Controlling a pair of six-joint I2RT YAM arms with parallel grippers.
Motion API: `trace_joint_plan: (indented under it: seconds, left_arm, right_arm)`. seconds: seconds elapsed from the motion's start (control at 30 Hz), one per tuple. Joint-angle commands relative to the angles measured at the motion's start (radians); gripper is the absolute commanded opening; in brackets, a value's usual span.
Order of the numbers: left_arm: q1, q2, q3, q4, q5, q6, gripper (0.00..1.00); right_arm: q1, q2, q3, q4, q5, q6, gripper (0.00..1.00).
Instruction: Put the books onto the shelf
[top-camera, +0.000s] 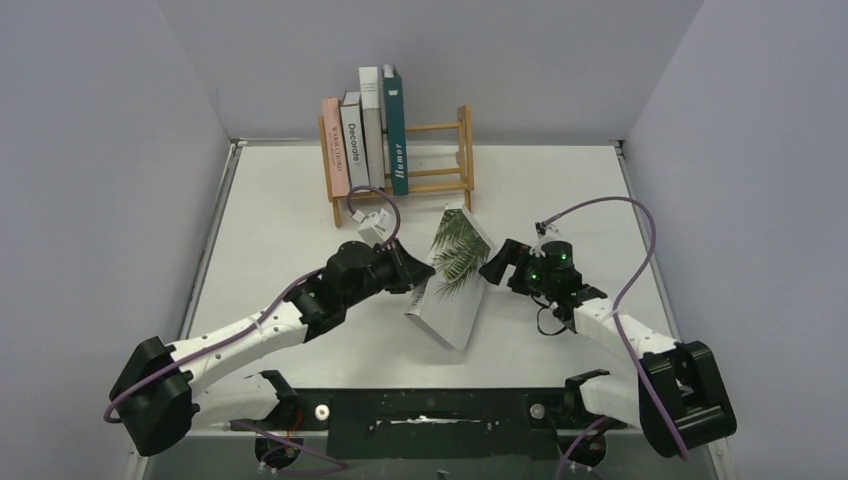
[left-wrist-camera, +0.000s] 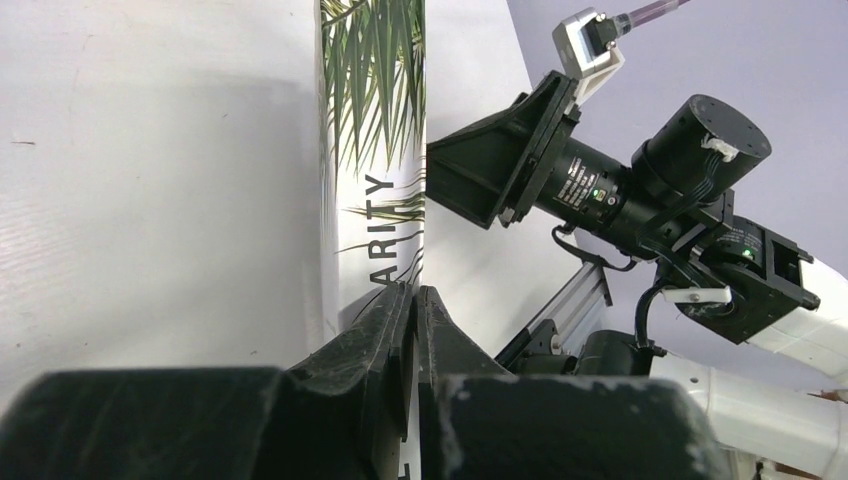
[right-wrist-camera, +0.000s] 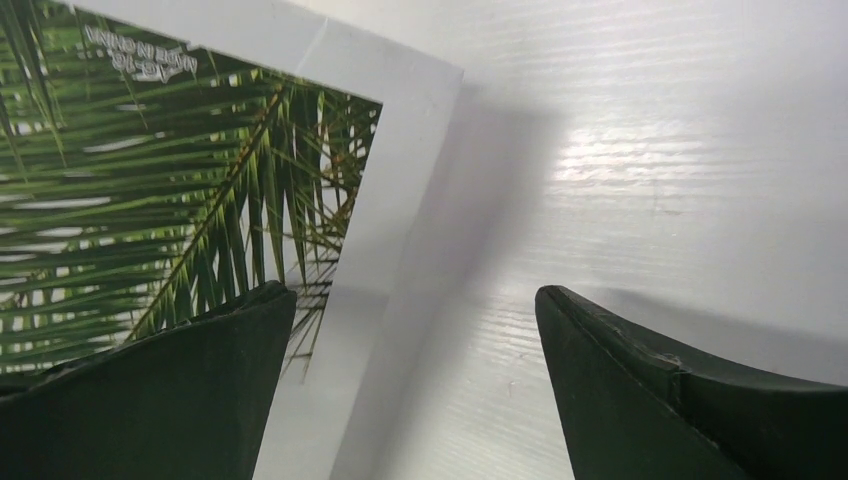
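White palm-leaf book (top-camera: 455, 272) leans near the table's (top-camera: 290, 210) middle, braced at its spine by the tightly closed left gripper (left-wrist-camera: 413, 295), apparently so the right gripper (top-camera: 492, 268), spread wide, can take it for the shelf (top-camera: 440, 160).

White ridged table (top-camera: 280, 220) between plain grey walls (top-camera: 100, 150), black mounting bar (top-camera: 430, 412) along its near edge

place: robot lab cell | signs: plain grey walls (top-camera: 100, 150); white table (top-camera: 280, 200); left arm (top-camera: 255, 325), right arm (top-camera: 603, 325) bolted on

Bright, even light casts soft shadows, with mild glare on the table (right-wrist-camera: 620, 170).
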Motion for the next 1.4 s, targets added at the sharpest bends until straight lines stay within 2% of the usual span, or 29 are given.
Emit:
trace_joint_plan:
  seconds: [0.0, 0.2, 0.63, 0.93, 1.07, 1.23, 1.37]
  left_arm:
    - [-0.022, 0.009, 0.078, 0.076, 0.0, 0.008, 0.0]
    - [-0.056, 0.044, 0.105, 0.063, -0.025, 0.014, 0.0]
    - [-0.074, 0.043, 0.138, -0.019, -0.111, 0.049, 0.0]
    - [-0.089, 0.075, 0.184, -0.081, -0.155, 0.086, 0.0]
    - [-0.112, 0.11, 0.237, -0.124, -0.193, 0.117, 0.0]
    - [-0.172, 0.171, 0.324, -0.205, -0.29, 0.176, 0.0]
    - [-0.229, 0.232, 0.394, -0.269, -0.388, 0.221, 0.0]
  right_arm:
    - [-0.03, -0.071, 0.055, -0.063, 0.068, -0.033, 0.95]
    - [-0.053, -0.132, 0.075, -0.15, 0.12, -0.022, 0.95]
    - [-0.108, -0.222, 0.075, -0.223, 0.126, -0.031, 0.95]
    - [-0.103, -0.293, 0.208, -0.328, 0.055, 0.02, 0.93]
    - [-0.04, -0.286, 0.295, -0.371, 0.083, 0.087, 0.9]
    - [0.105, -0.208, 0.428, -0.417, 0.18, 0.14, 0.89]
    - [0.146, -0.137, 0.481, -0.424, 0.185, 0.183, 0.88]
